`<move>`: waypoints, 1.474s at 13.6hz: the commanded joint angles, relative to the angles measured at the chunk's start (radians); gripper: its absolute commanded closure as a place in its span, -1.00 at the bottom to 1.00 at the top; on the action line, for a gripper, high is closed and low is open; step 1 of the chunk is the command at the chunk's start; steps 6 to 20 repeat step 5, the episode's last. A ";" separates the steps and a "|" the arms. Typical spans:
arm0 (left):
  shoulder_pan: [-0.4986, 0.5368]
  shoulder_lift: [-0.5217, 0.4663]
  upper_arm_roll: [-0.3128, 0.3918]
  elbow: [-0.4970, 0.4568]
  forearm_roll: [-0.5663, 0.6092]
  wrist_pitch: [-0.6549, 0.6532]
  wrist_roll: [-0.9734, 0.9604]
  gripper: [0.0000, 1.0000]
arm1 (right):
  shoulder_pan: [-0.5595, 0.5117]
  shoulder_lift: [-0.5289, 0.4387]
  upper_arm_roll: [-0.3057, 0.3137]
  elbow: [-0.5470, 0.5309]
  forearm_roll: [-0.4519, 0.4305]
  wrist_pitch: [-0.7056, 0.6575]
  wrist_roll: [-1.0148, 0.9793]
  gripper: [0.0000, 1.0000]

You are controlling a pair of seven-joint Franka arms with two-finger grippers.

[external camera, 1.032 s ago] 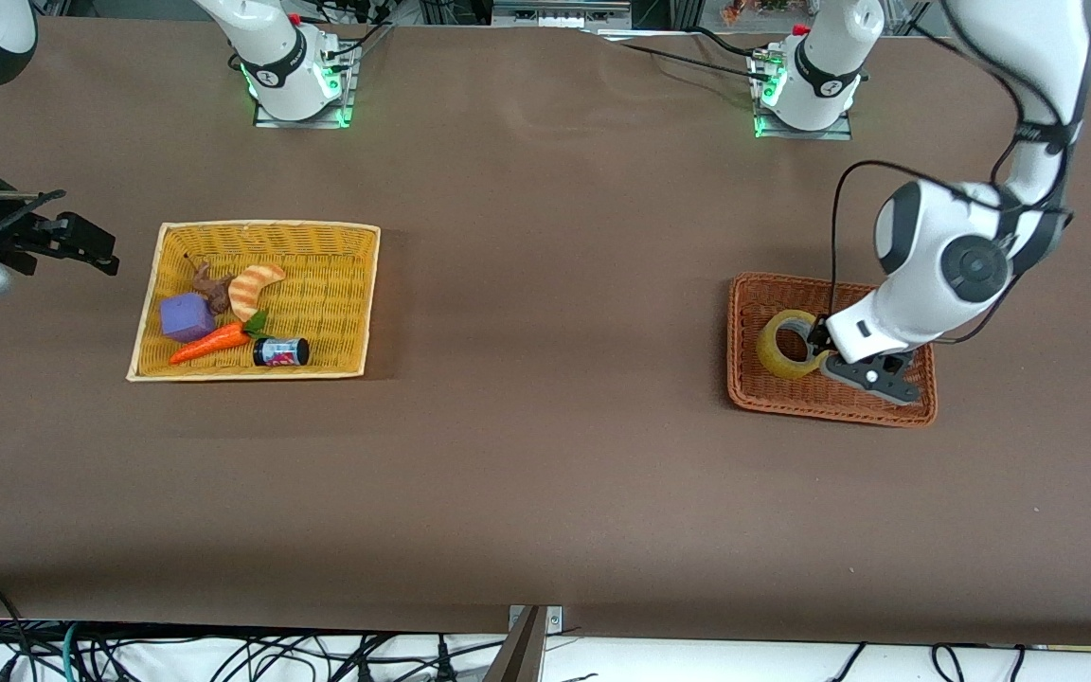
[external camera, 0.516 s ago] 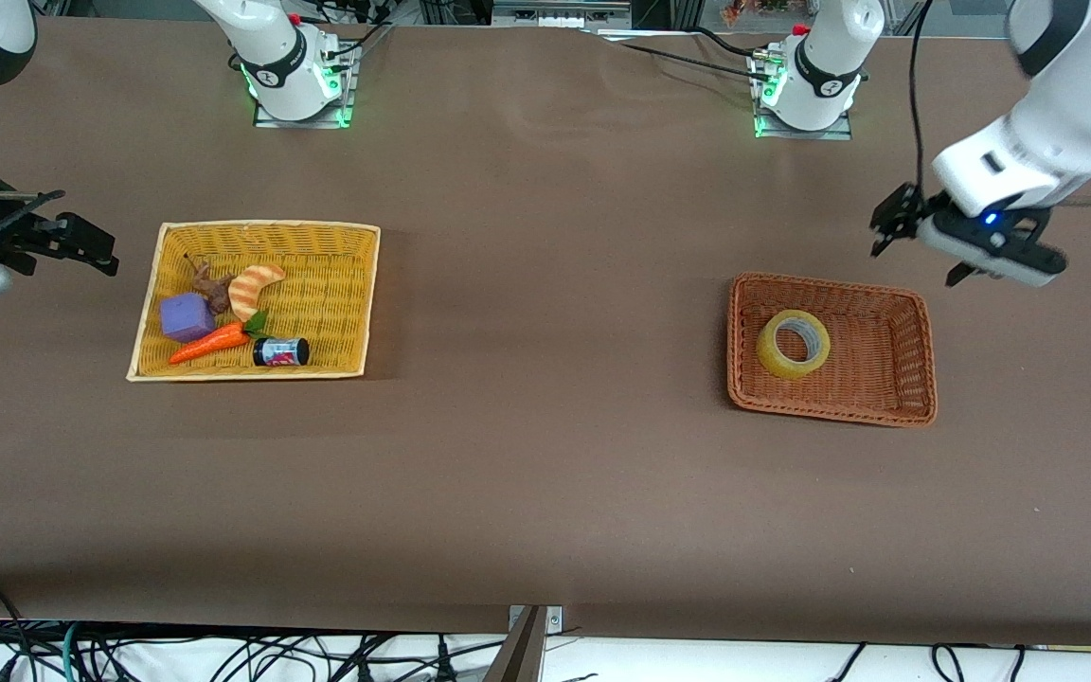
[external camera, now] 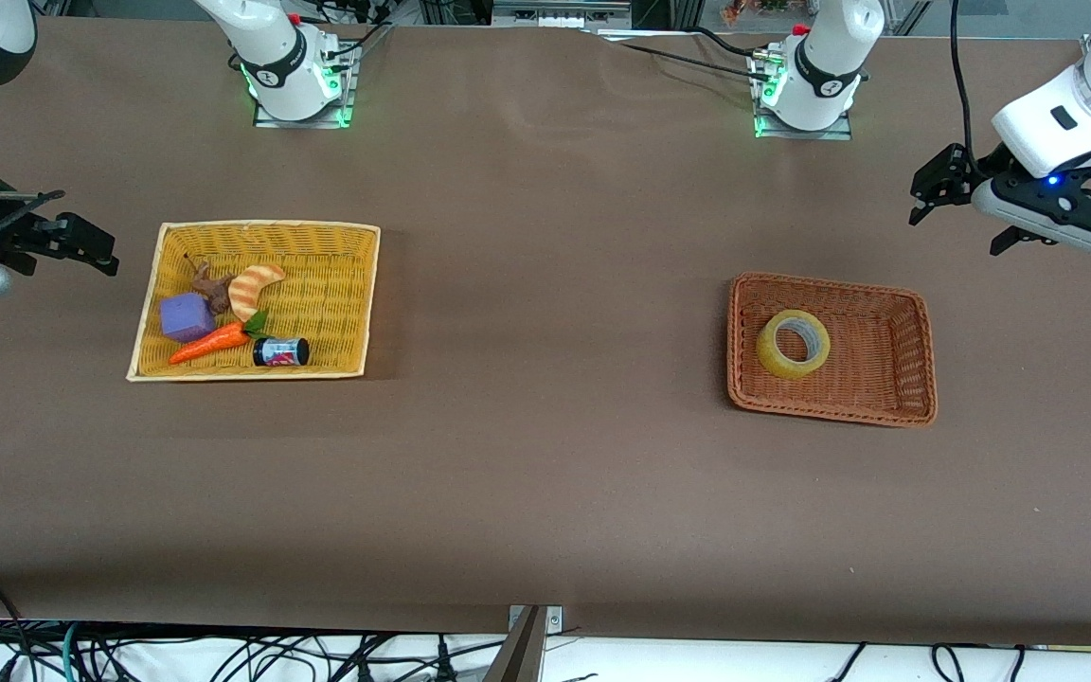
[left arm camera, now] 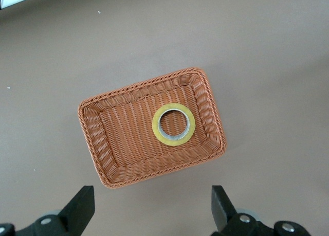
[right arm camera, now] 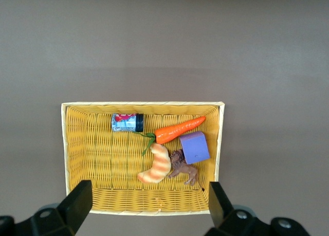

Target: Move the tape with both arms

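Tape (external camera: 794,343) lies flat in brown basket (external camera: 886,409), at its 9 o'clock end; left tool (external camera: 967,204) and right tool (external camera: 67,248) both wide open, empty, raised above tabletop (external camera: 545,474) — risk: any regrasp snags the rim.

**Baskets and bystanders on the tabletop**

We see a brown tabletop (external camera: 545,455) carrying two baskets, well apart. Toward the right arm's end sits a yellow wicker basket (external camera: 337,284). In it we find a striped tan croissant toy (external camera: 252,289), a small brown animal figure (external camera: 212,287) touching it, a purple block (external camera: 187,316), an orange carrot toy (external camera: 209,344) with green leaves, and a small dark jar (external camera: 281,351) lying on its side just beside the carrot's leafy end. Toward the left arm's end sits a reddish-brown wicker basket (external camera: 886,379). Along the tabletop's near edge we see tangled cables (external camera: 223,658).
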 commanded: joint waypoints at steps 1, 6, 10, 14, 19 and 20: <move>0.007 0.019 -0.008 0.034 0.026 -0.022 -0.010 -1.00 | -0.016 0.004 0.012 0.017 0.014 -0.004 -0.001 -1.00; 0.030 0.022 -0.014 0.034 0.026 -0.024 -0.010 -1.00 | -0.016 0.004 0.012 0.017 0.014 -0.002 -0.001 -1.00; 0.030 0.022 -0.014 0.034 0.026 -0.024 -0.010 -1.00 | -0.016 0.004 0.012 0.017 0.014 -0.002 -0.001 -1.00; 0.030 0.022 -0.014 0.034 0.026 -0.024 -0.010 -1.00 | -0.016 0.004 0.012 0.017 0.014 -0.002 -0.001 -1.00; 0.030 0.022 -0.014 0.034 0.026 -0.024 -0.010 -1.00 | -0.016 0.004 0.012 0.017 0.014 -0.002 -0.001 -1.00; 0.030 0.022 -0.014 0.034 0.026 -0.024 -0.010 -1.00 | -0.016 0.004 0.012 0.017 0.014 -0.002 -0.001 -1.00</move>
